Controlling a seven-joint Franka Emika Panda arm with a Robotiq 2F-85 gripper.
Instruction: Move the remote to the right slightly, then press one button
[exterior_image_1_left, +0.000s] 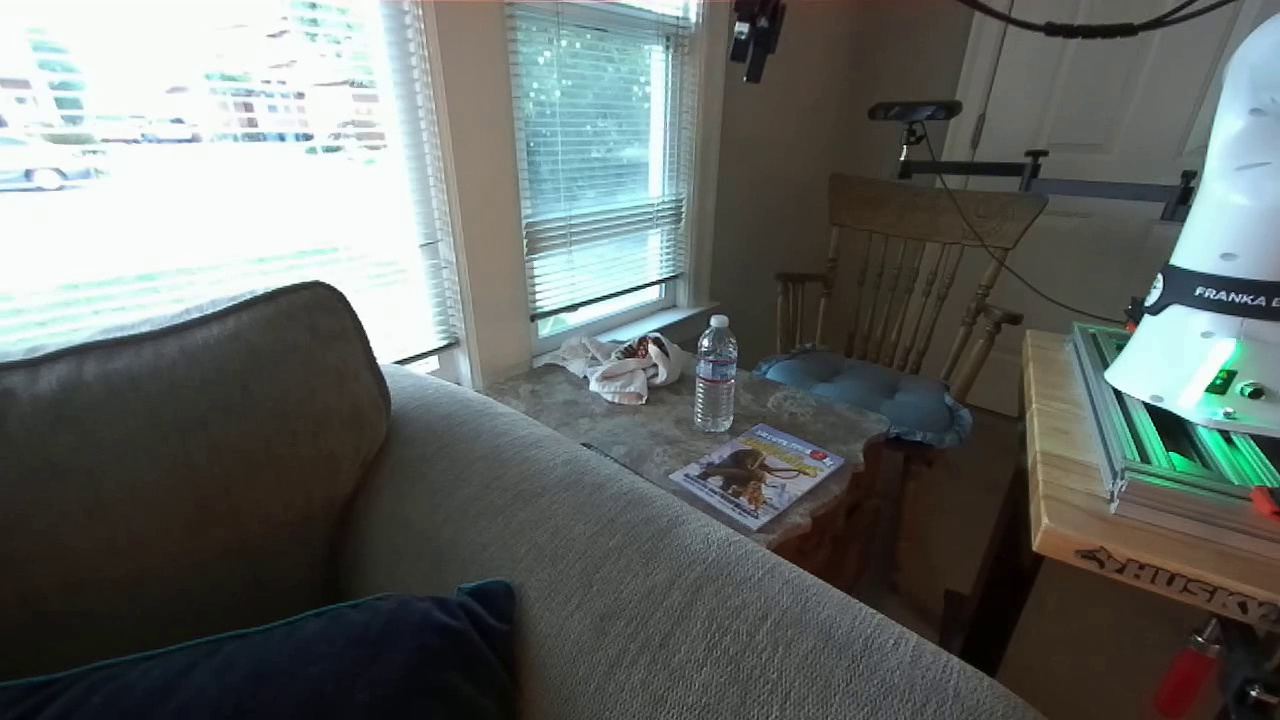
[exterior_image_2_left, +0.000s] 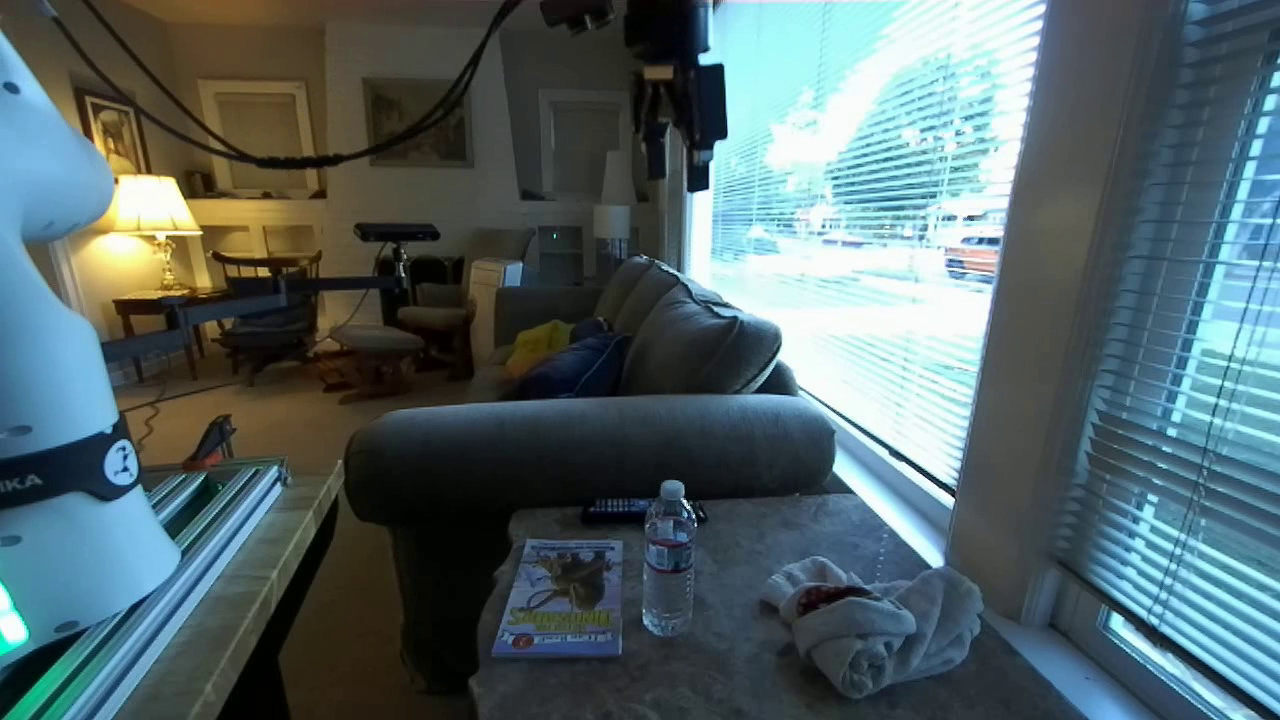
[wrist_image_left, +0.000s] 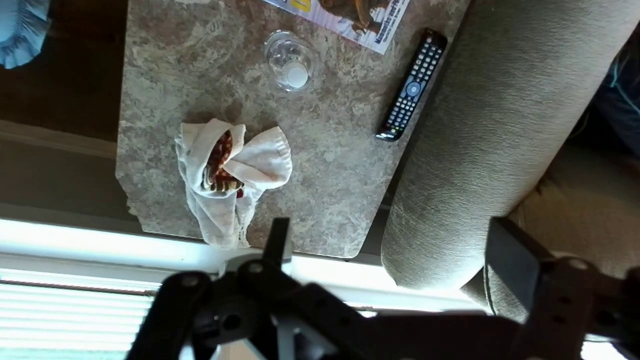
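The remote (wrist_image_left: 413, 86) lies flat, buttons (wrist_image_left: 428, 57) up, on the mottled worktop (wrist_image_left: 330, 180), parallel to the edge beside the grey sofa arm (wrist_image_left: 480, 150); whether the 2 touch cannot be told. In the wrist view, its upper end lies near a corner of the magazine (wrist_image_left: 357, 20), with a gap between. The bottle (wrist_image_left: 295, 74), white-capped, stands upright just beside the magazine; in an exterior view it hides part of the remote. A white cloth (wrist_image_left: 265, 160), bunched around a red patterned piece (wrist_image_left: 218, 160), lies near the window (exterior_image_1_left: 605, 170). The tool (wrist_image_left: 387, 240) is released, its 2 fingers (wrist_image_left: 277, 240) spread well apart; in both exterior views it hangs well above the worktop. The white robot arm (exterior_image_1_left: 1225, 230) stands on a wooden bench (exterior_image_1_left: 1050, 430). Beyond the worktop stands a wooden chair (exterior_image_1_left: 930, 210) with a blue cushion (exterior_image_1_left: 850, 390).
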